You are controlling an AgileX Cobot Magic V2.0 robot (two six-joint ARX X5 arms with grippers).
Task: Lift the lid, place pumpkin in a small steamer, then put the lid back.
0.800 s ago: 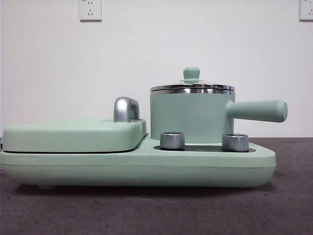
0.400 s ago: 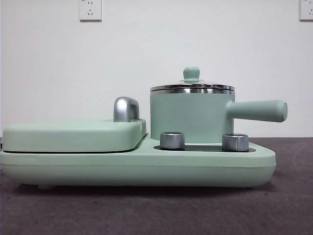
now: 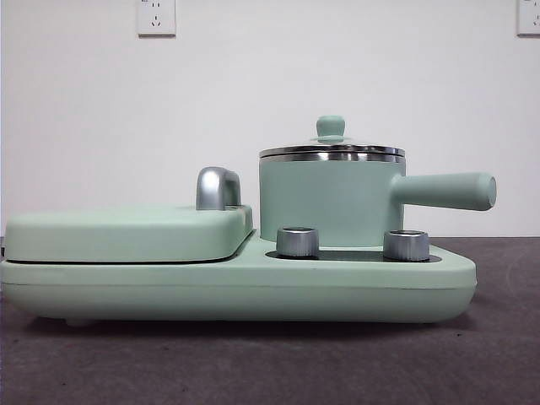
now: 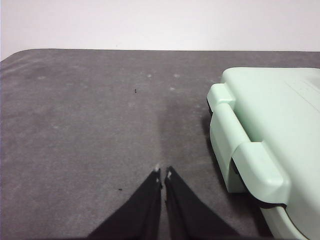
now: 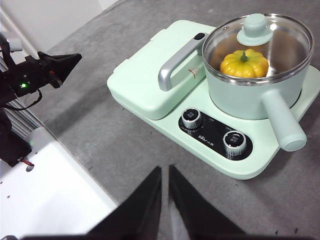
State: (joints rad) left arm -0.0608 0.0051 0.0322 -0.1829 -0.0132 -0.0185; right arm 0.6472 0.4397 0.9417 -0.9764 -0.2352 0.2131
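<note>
Front view — one small steamer (image 3: 325, 201), mint-green with a chrome rim, side handle straight out; it stands on one wide base (image 3: 253, 287) behind two chrome knobs (image 3: 297, 242). One lid (image 3: 331, 148) sits on the pot, mint knob up. One flat cover (image 3: 126, 232) with a chrome handle (image 3: 217, 187) lies beside it. No arm shows.

Left wrist view: left gripper (image 4: 163, 175) over bare grey table (image 4: 90, 115), jaws pressed together, beside the base's corner; pot unseen.

Right wrist view — right gripper (image 5: 165, 172) above the table near the base, jaws nearly closed, a thin gap. Only here, through the glass lid (image 5: 256, 36): one pumpkin (image 5: 244, 63), glossy yellow-orange, ribbed, green stem, inside the steamer (image 5: 250, 90)
</note>
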